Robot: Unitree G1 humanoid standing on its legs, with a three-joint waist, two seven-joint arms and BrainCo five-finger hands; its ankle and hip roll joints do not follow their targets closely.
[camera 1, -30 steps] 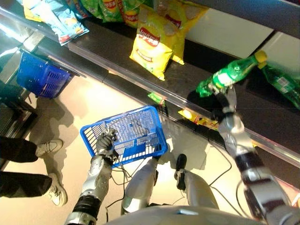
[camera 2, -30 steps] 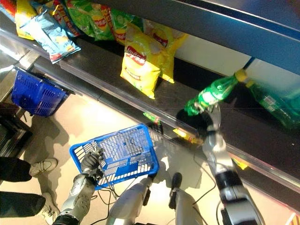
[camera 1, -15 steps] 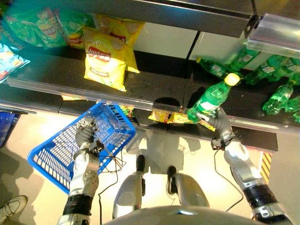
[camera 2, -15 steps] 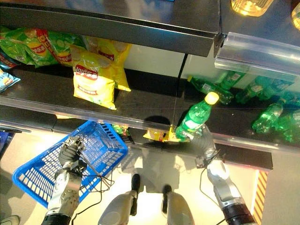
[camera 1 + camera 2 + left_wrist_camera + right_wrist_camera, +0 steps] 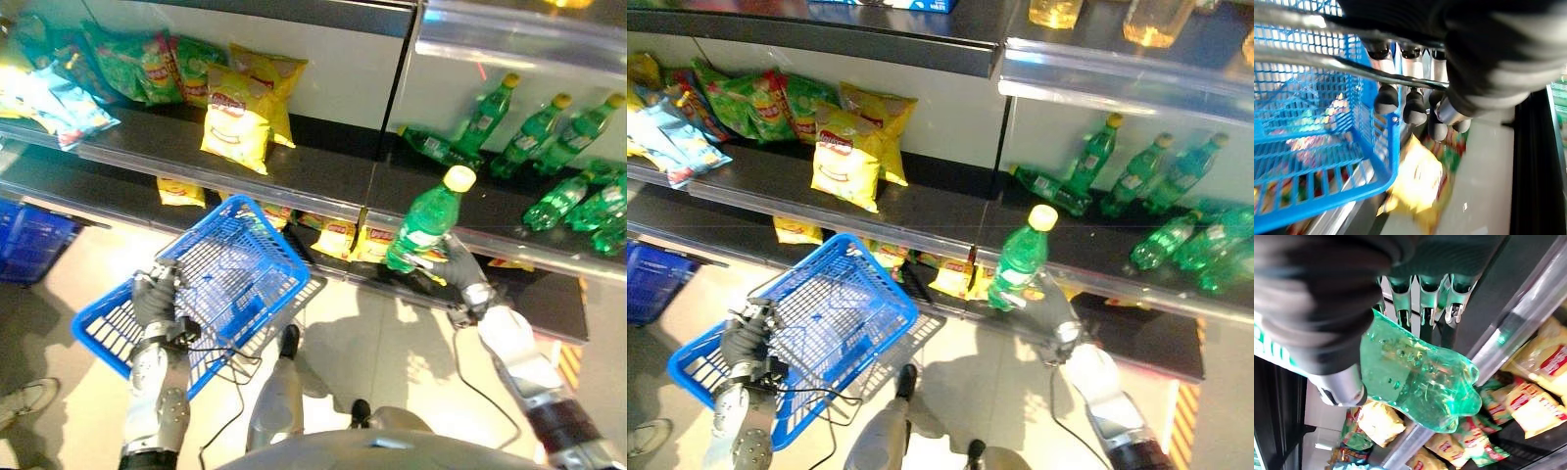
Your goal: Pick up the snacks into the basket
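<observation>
The right hand (image 5: 458, 277) grips a green bottle (image 5: 421, 228) clear of the shelf (image 5: 294, 166), well apart from the blue basket (image 5: 196, 294) — seemingly still empty — whose handle the left hand (image 5: 154, 302) clasps, so the drop-in remains.

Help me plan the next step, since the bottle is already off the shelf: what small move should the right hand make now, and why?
Probably swing the right hand toward the robot's left, over the blue basket. Its fingers are curled round the green bottle, held upright in front of the shelf, apart from the basket. The left hand grips the basket's handle, and the basket's open top looks free to take it.
</observation>
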